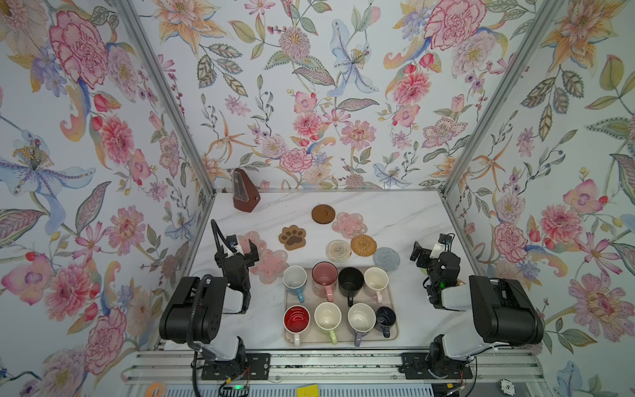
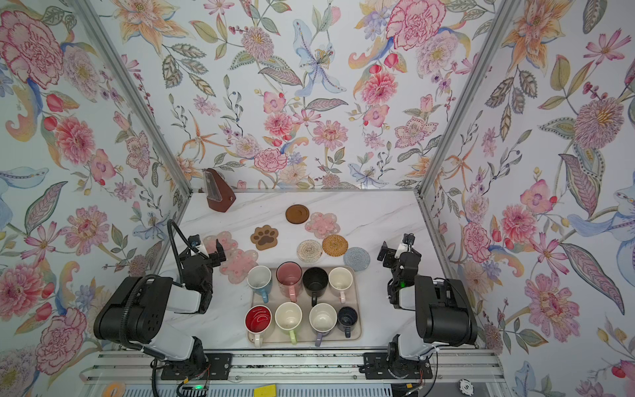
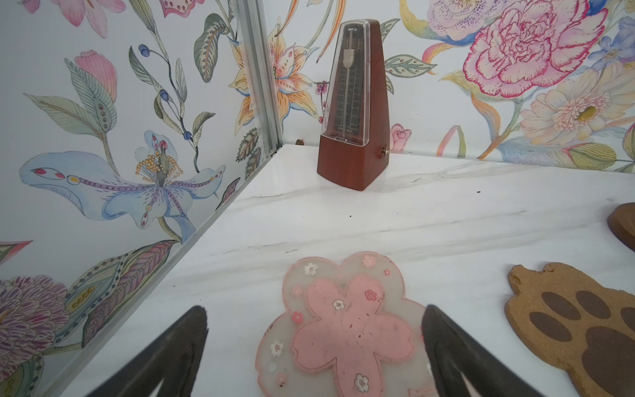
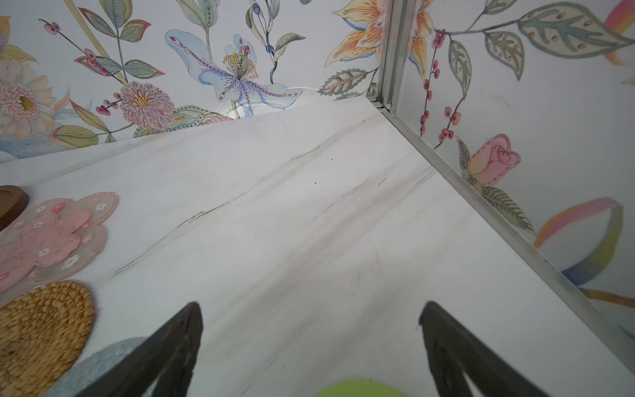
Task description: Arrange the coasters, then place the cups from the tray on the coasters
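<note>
1. Your left gripper [image 3: 314, 309] is spread wide and holds nothing. In its wrist view the two dark fingers [image 3: 171, 350] frame a pink flower coaster [image 3: 340, 326] that lies flat on the white marble table [image 3: 429, 213].
2. Your right gripper [image 4: 311, 304] is also spread wide and empty. It hangs over bare marble on the right, near the grey-blue coaster [image 1: 386, 258].
3. The tray [image 1: 344, 338] sits at the near edge between your two arms, with all eight mugs upright on it in two rows of four.
4. The far row, left to right, is the blue mug [image 1: 294, 280], pink mug [image 1: 324, 275], black mug [image 1: 350, 280] and cream mug [image 1: 376, 279].
5. The near row is the red-inside mug [image 1: 296, 319], light green mug [image 1: 327, 317], lavender mug [image 1: 361, 318] and small navy mug [image 1: 385, 318].
6. A second pink flower coaster [image 1: 269, 264] lies just beside the tray's far left corner.
7. Farther back you have the paw coaster [image 1: 292, 237], and the dark brown disc [image 1: 323, 213] lies just beside a third pink flower coaster [image 1: 349, 225].
8. The white woven coaster [image 1: 338, 250] and the tan woven coaster [image 1: 363, 244] lie side by side.
9. A metronome [image 1: 244, 190] stands in the far left corner.
</note>
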Controlling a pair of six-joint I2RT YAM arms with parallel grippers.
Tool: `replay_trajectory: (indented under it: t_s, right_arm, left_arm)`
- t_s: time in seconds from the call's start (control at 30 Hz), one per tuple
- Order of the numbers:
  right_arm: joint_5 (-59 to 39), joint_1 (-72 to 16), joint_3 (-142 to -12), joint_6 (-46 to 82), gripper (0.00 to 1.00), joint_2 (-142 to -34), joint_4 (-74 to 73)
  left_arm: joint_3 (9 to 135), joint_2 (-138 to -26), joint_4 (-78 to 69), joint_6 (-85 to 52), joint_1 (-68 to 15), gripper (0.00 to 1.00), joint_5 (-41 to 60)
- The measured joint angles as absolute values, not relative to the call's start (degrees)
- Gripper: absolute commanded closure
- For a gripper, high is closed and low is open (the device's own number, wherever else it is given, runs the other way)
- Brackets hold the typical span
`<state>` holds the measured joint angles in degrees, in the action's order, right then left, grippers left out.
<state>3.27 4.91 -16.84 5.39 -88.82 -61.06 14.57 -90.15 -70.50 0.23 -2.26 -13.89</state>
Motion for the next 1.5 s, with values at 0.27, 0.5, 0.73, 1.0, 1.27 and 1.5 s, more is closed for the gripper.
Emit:
replay_trajectory:
  t_s: [0.27,0.5,0.73,1.0,1.27,1.5]
  right_arm:
    - [3.27,4.91,-16.84,5.39,0.01,-88.82,-61.06]
    - [3.27,4.91,-16.84,5.39,0.01,-88.82,-61.06]
    - [3.84,4.91,-16.93,5.41,0.01,-88.68,-60.58]
    - [6.09,3.92,-19.84,5.39,0.01,-84.12,-53.32]
    - [9.02,2.15,-32.34,14.98,0.01,-66.37,-33.15]
    - [4.01,3.60,-38.57,23.46,0.05,-67.29,-16.86]
  left_arm:
    - [14.57,-90.13,-70.50,0.23,-2.26,0.01,-13.89]
    - [14.57,-90.13,-70.50,0.23,-2.26,0.01,-13.89]
    - [14.52,-90.13,-70.85,0.27,-2.26,0.01,-13.82]
    - [11.62,-88.92,-73.54,1.30,-2.79,0.01,-13.87]
    - [29.89,-63.72,-38.06,-8.25,-8.05,0.01,-23.42]
    - [24.40,-49.25,-29.54,-20.32,-8.01,0.01,-18.74]
